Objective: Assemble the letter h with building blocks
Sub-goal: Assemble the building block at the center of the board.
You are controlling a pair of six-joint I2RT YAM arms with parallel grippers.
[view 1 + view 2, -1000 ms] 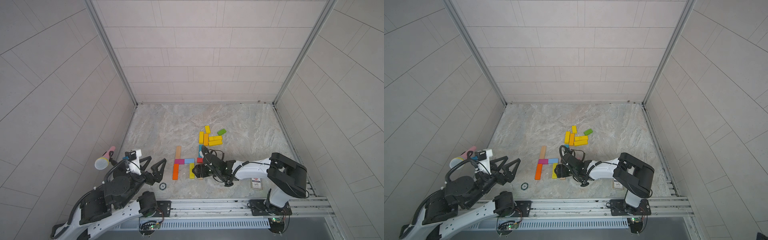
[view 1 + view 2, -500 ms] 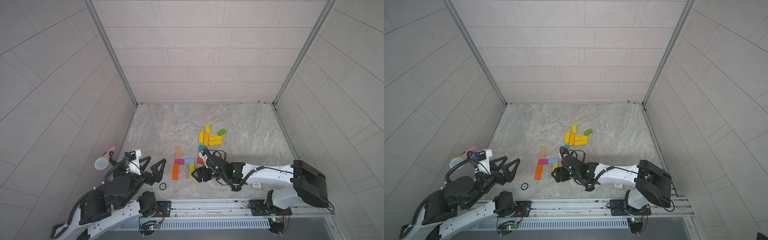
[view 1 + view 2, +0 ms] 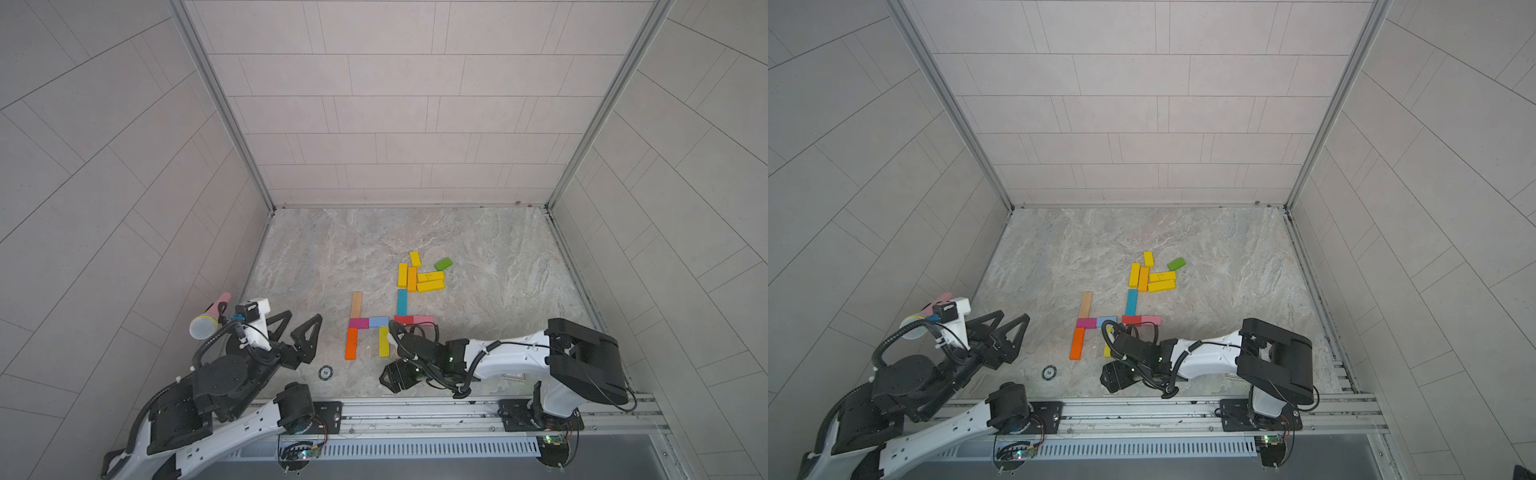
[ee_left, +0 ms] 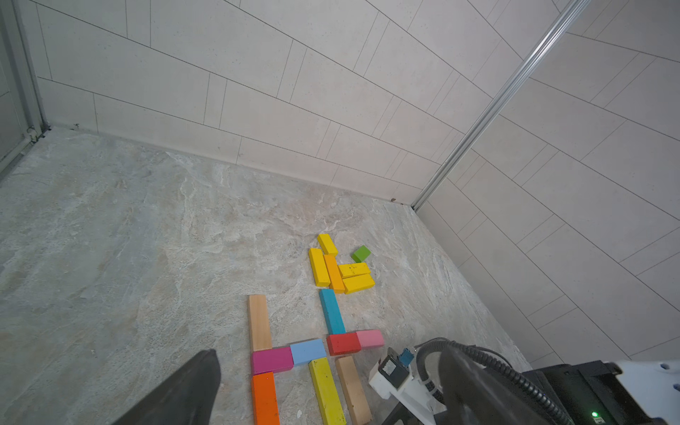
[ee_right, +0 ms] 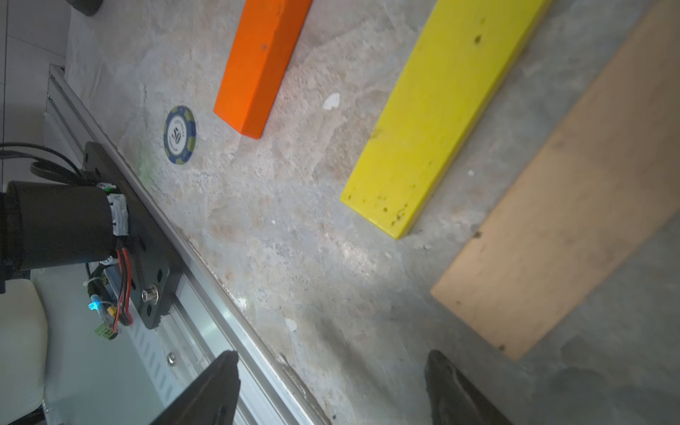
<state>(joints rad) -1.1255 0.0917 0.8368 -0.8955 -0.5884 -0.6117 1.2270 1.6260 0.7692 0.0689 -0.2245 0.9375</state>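
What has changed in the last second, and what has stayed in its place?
The right gripper pulled back from the plain wooden block toward the near rail, jaws open and empty. That block lies free beside the long yellow block. The left gripper, open, drew back a little to the left; the other blocks did not move.

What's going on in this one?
Two robot arms are laying building blocks flat on the table to spell an h. A wood block, magenta block and orange block form the stem, with a blue block as crossbar and a long yellow block as the leg. The right gripper hangs open and empty near the front rail, close to a second wood block lying beside the yellow one. The left gripper is wide open, holding nothing. Spare yellow blocks wait farther back.
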